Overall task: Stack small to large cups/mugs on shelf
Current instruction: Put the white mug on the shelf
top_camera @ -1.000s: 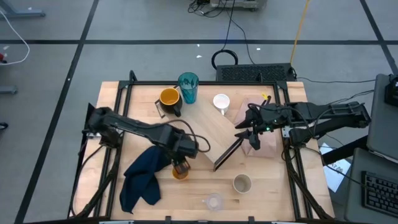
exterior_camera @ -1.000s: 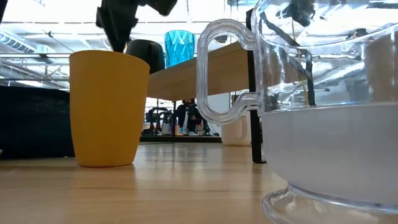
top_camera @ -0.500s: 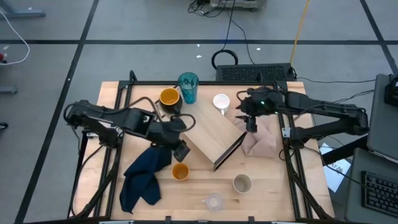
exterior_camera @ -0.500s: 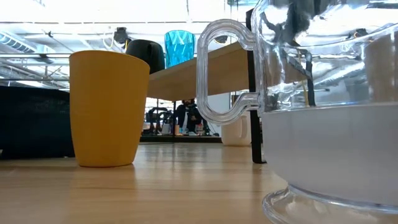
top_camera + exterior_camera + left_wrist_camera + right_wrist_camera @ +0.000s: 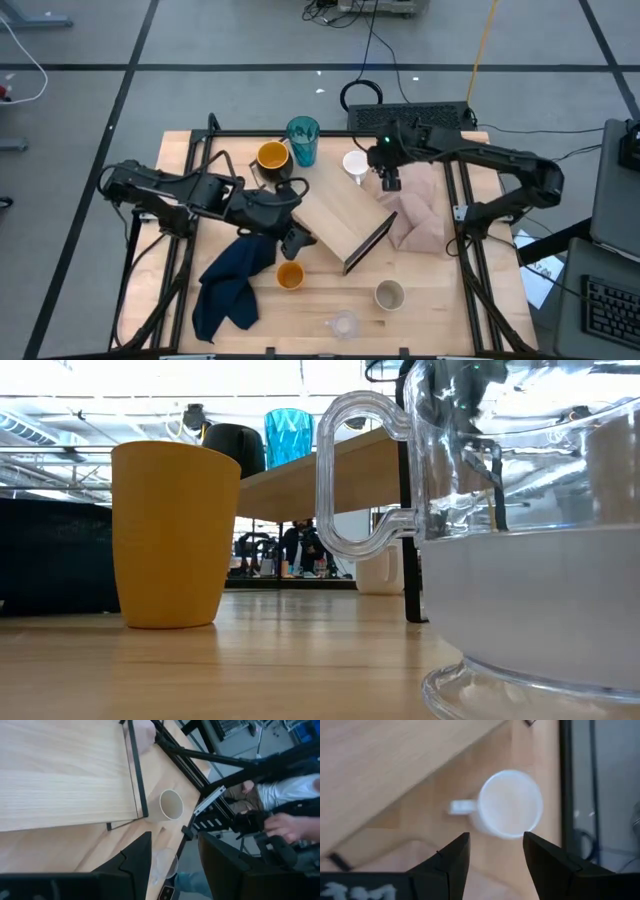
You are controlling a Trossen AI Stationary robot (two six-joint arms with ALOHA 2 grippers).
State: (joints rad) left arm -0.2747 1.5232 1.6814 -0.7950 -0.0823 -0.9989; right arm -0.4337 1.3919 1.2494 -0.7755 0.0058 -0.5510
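From above, the right gripper point(image 5: 392, 182) hangs beside the white mug point(image 5: 355, 163), near the shelf point(image 5: 343, 217). Its wrist view shows open fingers point(image 5: 451, 857) framing that mug, probably for grasping. The left gripper's point(image 5: 172, 857) fingers gape, empty.

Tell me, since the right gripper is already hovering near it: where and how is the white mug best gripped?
Probably from above, by the rim. The white mug stands upright, mouth open, under the open right gripper. Pinch the wall opposite its handle, which juts toward the shelf and would crowd a side approach.
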